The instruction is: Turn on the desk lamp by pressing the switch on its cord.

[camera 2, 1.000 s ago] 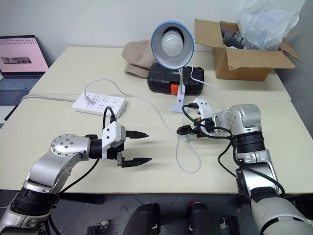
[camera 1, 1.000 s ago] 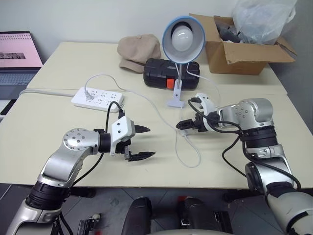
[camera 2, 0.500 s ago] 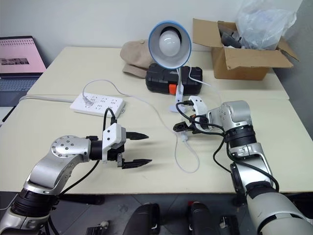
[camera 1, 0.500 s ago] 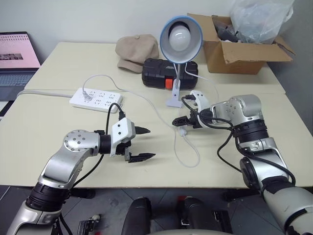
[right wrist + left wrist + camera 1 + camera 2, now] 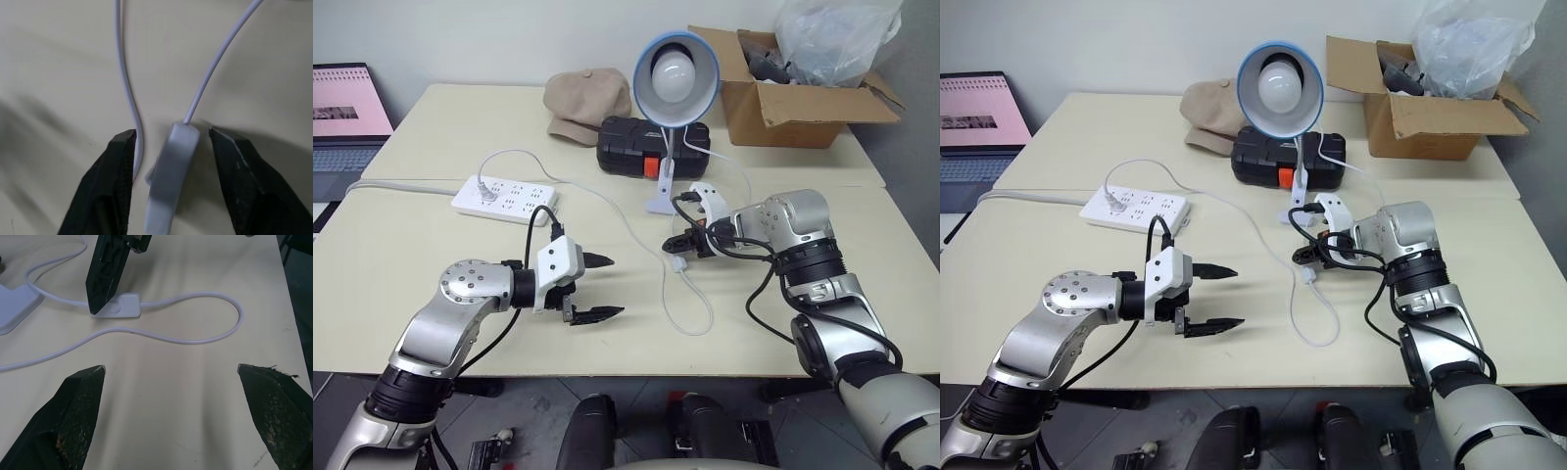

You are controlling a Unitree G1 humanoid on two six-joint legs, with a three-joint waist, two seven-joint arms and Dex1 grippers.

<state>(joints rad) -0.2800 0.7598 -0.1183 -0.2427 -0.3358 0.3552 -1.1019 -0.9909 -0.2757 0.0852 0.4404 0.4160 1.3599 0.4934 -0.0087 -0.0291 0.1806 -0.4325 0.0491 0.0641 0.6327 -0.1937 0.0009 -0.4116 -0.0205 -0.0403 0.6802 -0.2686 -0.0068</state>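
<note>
The desk lamp (image 5: pixel 675 69) stands unlit on its clip base at the middle of the table, shade facing me. Its thin white cord (image 5: pixel 693 321) loops across the tabletop in front of it. The white oblong switch (image 5: pixel 171 181) lies on the table between the two fingers of my right gripper (image 5: pixel 682 247), with a narrow gap showing on each side. In the left wrist view one right finger (image 5: pixel 107 269) reaches down to the end of the switch (image 5: pixel 122 308). My left gripper (image 5: pixel 615 286) hovers open and empty, left of the cord loop.
A white power strip (image 5: pixel 504 199) with a grey cable lies at the left. Behind the lamp are a black case (image 5: pixel 651 147) and a beige hat (image 5: pixel 587 98). A cardboard box (image 5: pixel 793 98) holding a plastic bag sits back right, a laptop (image 5: pixel 347 108) far left.
The right gripper's fingers have drawn in around the switch. The left arm has held still. The camera shifted slightly early on.
</note>
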